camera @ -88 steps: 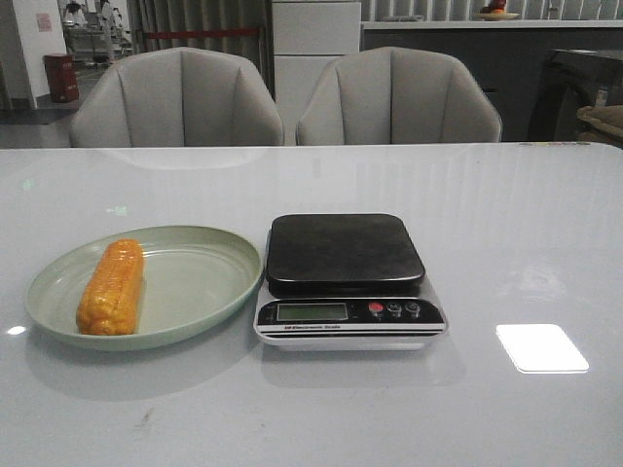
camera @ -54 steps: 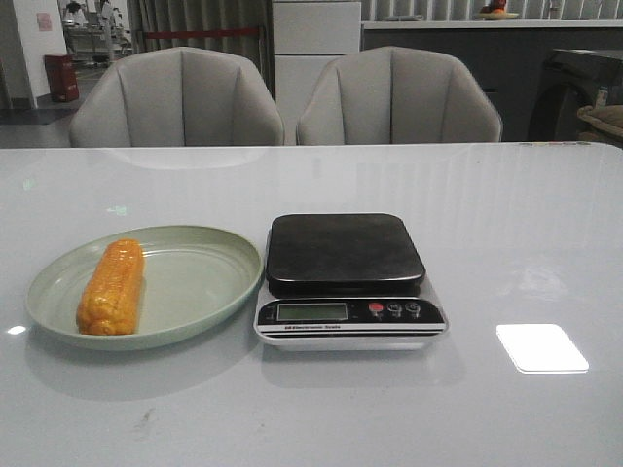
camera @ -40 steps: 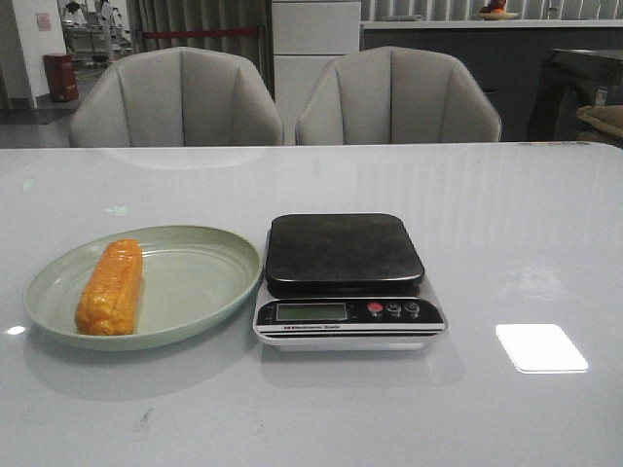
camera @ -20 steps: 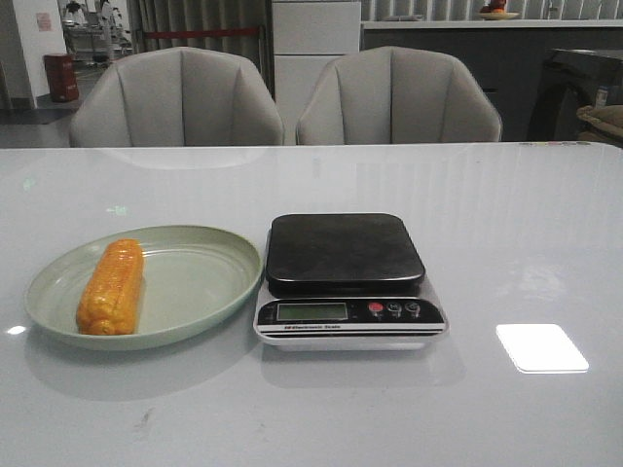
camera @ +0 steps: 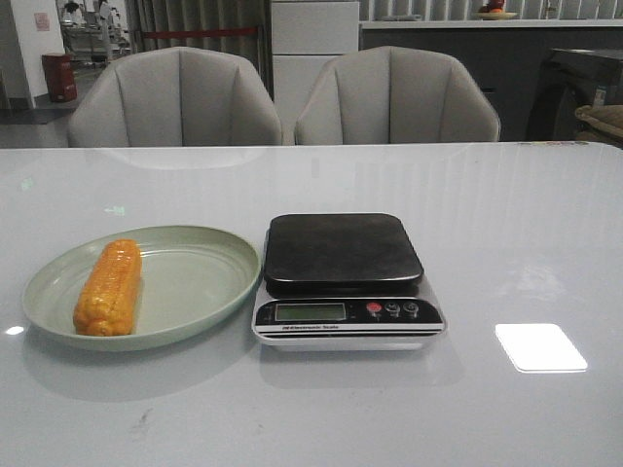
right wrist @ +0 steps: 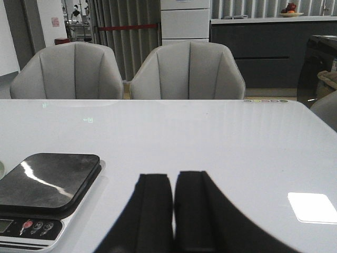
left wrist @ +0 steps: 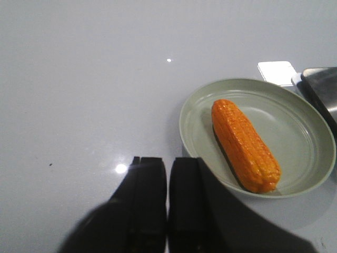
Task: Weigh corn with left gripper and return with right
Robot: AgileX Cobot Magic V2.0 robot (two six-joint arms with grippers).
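No real change vs 0.5 s ago: corn (camera: pixel 108 288) at plate's (camera: pixel 209 282) 9 o'clock, scale (camera: pixel 345 279) bare. Left gripper (left wrist: pixel 167 169) and right gripper (right wrist: pixel 174 182) both part open, empty.

A pale green plate (camera: pixel 195 282) was set on the white table (camera: pixel 506 233), just beside a kitchen scale (camera: pixel 346 282) with a dark platform, a small display and three buttons. Two grey chairs (camera: pixel 175 97) were placed behind the table
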